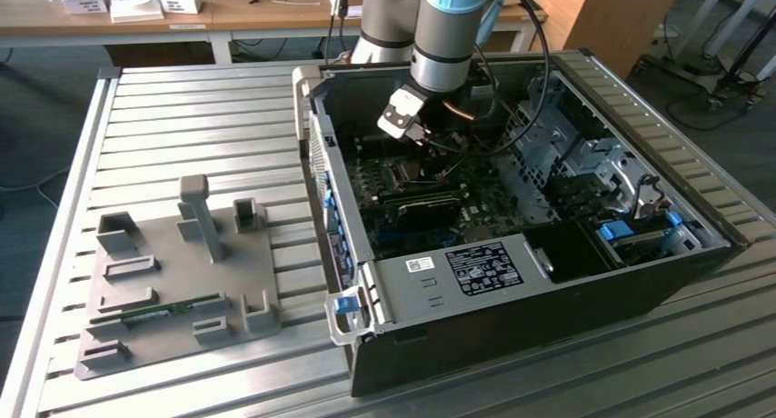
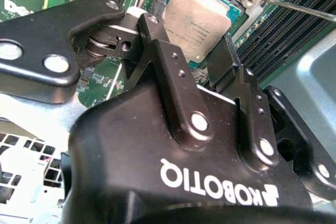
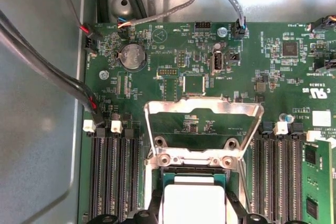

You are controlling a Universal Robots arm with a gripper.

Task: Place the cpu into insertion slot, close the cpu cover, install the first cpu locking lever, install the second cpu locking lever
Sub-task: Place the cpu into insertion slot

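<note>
The gripper (image 2: 188, 38) hangs over the seated cpu (image 2: 197, 19), cpu cover (image 3: 203, 106) raised; whether the jaws grip, I cannot tell.

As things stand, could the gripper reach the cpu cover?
Probably yes: the cpu cover stands raised just beyond the cpu, with nothing over it, and the gripper is right at the cpu.
</note>
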